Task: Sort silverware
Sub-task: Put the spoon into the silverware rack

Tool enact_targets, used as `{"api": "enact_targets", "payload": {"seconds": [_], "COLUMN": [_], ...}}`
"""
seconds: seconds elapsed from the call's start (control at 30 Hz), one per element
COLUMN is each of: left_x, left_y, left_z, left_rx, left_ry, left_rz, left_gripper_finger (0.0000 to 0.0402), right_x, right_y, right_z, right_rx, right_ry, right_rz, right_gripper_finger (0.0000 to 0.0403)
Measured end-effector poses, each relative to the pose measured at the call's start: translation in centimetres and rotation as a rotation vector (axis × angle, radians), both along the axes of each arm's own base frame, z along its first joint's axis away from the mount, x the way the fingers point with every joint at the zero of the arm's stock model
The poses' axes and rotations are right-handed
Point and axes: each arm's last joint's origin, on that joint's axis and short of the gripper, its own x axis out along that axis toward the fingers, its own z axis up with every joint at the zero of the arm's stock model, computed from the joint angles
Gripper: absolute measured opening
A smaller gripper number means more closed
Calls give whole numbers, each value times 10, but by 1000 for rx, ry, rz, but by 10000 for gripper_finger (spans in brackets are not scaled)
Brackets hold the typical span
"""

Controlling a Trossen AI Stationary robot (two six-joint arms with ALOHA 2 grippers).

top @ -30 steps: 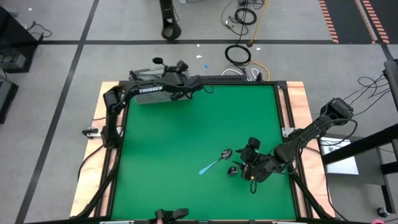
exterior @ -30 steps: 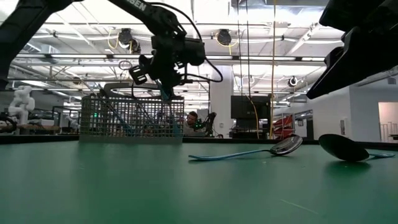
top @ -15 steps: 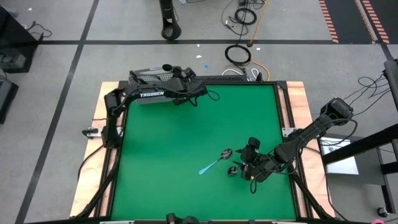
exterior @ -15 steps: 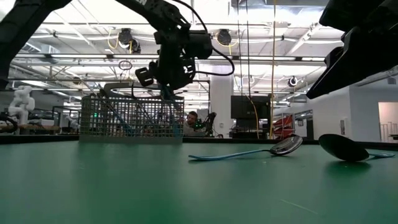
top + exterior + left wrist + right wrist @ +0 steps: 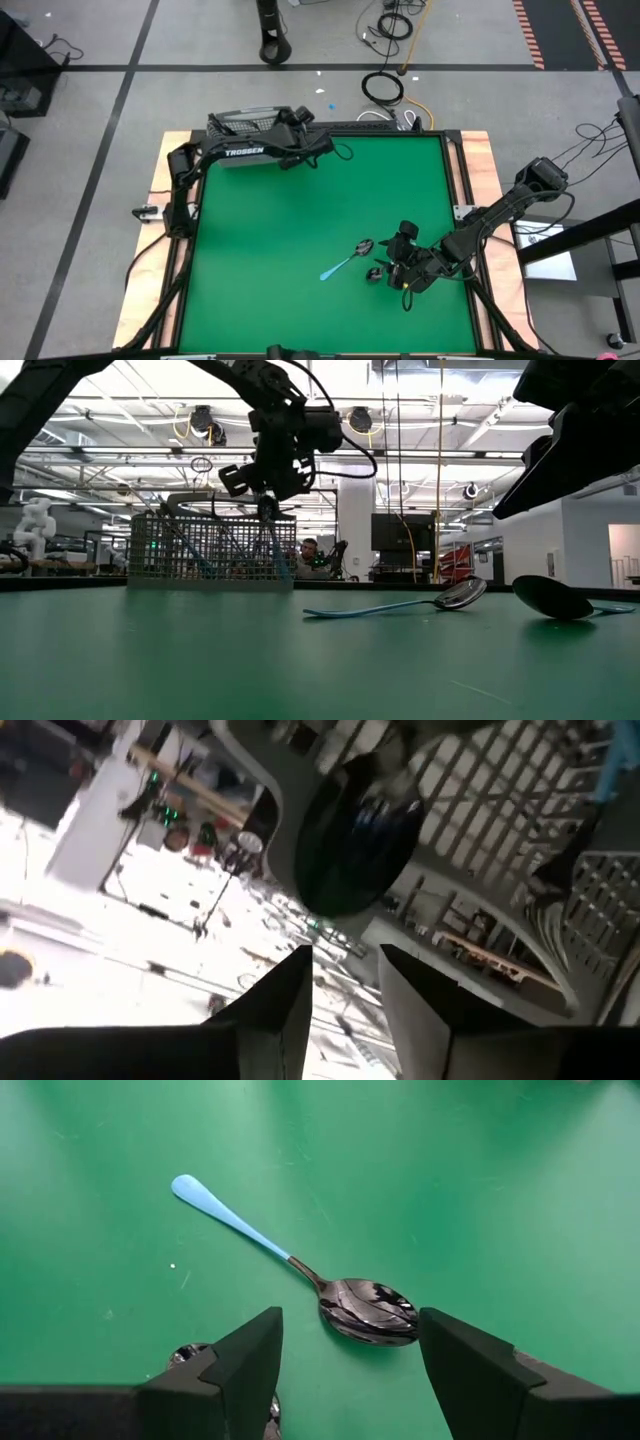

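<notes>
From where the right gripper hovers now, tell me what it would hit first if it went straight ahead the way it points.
Probably the blue-handled spoon: its dark bowl lies on the green table just ahead of the open right gripper, though depth is hard to judge.

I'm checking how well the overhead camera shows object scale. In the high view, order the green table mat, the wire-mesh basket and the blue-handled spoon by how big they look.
1. Green table mat, by far the largest.
2. Wire-mesh basket, though the left arm covers part of it, so its full outline is unsure.
3. Blue-handled spoon, the smallest.

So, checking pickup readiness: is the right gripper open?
Open: right gripper fingers stand wide apart above the blue-handled spoon, holding nothing.
</notes>
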Motion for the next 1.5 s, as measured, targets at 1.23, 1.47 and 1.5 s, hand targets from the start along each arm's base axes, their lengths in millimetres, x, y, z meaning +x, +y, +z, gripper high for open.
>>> {"api": "enact_targets", "payload": {"seconds": [1.23,1.47,1.5], "left_x": [62,83,86], "left_y": [-272,-277,-277], "left_z": [-8,-60,-64], "left_rx": [-1308,-1138,-1137], "left_ry": [-1381,-1482,-1495], "left_rz": [510,523,534], "left_gripper_finger": [121,121,121], "right_x": [-8,-11,-11], "right_y": [4,1,1], "right_z": [-8,-10,-10], "right_rx": [262,264,263], "right_ry": [194,223,220], "right_rz": [35,-13,-12], "right_gripper_finger": [224,224,224]}}
